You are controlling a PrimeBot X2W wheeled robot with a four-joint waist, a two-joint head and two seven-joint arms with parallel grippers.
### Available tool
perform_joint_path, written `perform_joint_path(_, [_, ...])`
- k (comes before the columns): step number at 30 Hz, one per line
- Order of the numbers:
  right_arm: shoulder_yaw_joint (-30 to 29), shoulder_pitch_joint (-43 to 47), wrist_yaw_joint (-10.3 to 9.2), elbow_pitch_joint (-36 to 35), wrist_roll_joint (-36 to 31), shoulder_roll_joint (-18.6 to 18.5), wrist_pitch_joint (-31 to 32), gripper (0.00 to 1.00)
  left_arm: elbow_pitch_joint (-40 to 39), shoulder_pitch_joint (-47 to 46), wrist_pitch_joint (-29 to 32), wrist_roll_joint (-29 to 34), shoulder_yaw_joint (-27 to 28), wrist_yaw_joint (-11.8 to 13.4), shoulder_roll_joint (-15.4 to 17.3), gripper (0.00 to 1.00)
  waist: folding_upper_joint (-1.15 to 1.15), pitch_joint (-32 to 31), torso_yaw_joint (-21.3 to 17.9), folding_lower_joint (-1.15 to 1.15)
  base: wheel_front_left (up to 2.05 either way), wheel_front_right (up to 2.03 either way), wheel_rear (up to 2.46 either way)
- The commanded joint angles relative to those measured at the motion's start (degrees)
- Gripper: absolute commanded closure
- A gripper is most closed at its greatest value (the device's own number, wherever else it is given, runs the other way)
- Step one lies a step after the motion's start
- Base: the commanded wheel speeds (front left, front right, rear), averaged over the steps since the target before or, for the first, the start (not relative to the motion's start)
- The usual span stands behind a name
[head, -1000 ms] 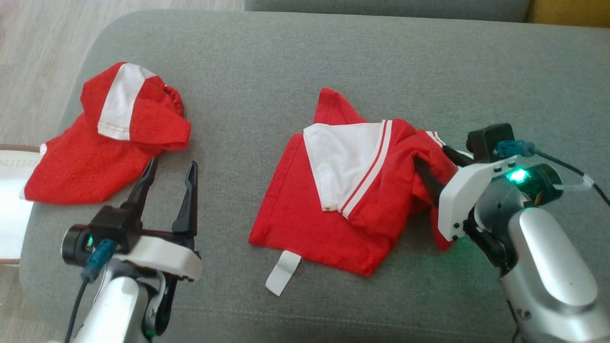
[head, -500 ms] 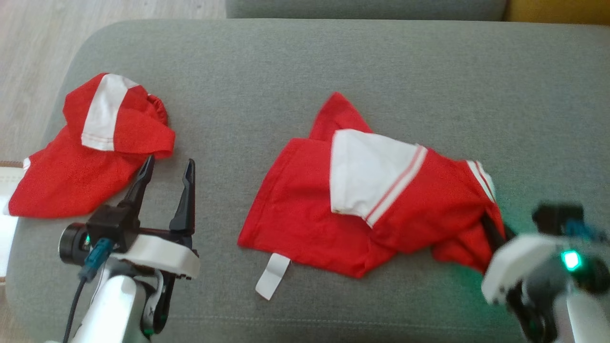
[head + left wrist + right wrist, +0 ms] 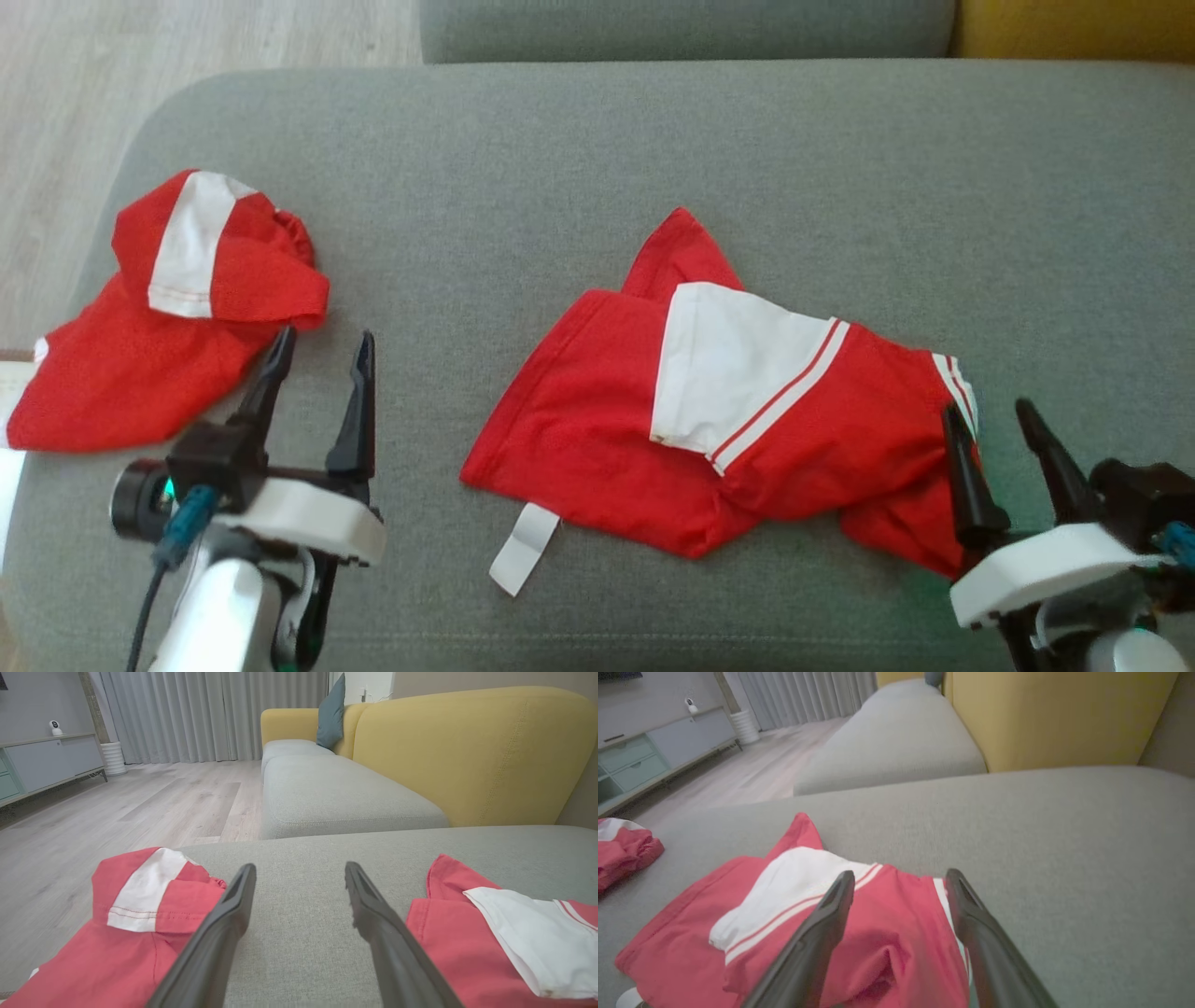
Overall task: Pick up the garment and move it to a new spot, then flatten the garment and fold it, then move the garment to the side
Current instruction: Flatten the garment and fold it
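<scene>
The red garment (image 3: 747,429) lies crumpled near the middle of the grey cushion (image 3: 579,168), a little toward the cushion's right end, partly spread and partly bunched. A white panel with red stripes (image 3: 728,373) sits folded over its top, one red corner points toward the cushion's far edge, and a small white tag (image 3: 523,551) sticks out from its hem toward the cushion's near edge. The right gripper (image 3: 987,409) is at the cushion's near right, its two dark fingers standing well apart and clamped on nothing. In the head view, one finger overlaps the garment's bunched right end and the other is over bare cushion. Whether either finger touches the fabric cannot be told. The left gripper (image 3: 323,334) hovers over the cushion's near left part with its fingers also spread wide and bare grey fabric between them. At the cushion's left end lies a second red garment (image 3: 140,336) with a white band, heaped up close to the left fingertips. Beyond the cushion's far edge is another grey seat (image 3: 336,793) with a yellow backrest (image 3: 467,756).
</scene>
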Motion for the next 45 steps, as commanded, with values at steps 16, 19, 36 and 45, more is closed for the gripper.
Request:
perform_joint_path(16, [4.4,-3.5,0.24,-4.1,-3.3,-0.6,-2.0,0.0,-2.0,1.8,-0.3,0.6,1.0,0.8,1.1,0.0,0.0,-3.9,0.4,0.0,0.0,0.0,0.0])
perform_joint_path(19, [4.4,-3.4,0.24,-3.9,-3.0,-0.6,-1.8,0.0,-2.1,1.9,-0.1,0.6,0.8,0.9,1.2,0.0,0.0,-4.0,0.4,0.0,0.0,0.0,0.0])
perform_joint_path(36, [9.7,-22.6,0.24,10.1,3.7,-10.1,10.2,0.0,-2.8,-5.7,-0.3,0.6,-0.6,-0.3,0.0,0.0,0.0,6.0,4.9,0.0,0.0,0.0,0.0])
perform_joint_path(45, [20.2,-33.0,0.24,22.9,8.3,-17.7,22.4,0.0,-1.5,-9.1,-0.4,1.4,-1.1,-1.8,-2.1,0.0,0.0,9.2,7.5,0.0,0.0,0.0,0.0])
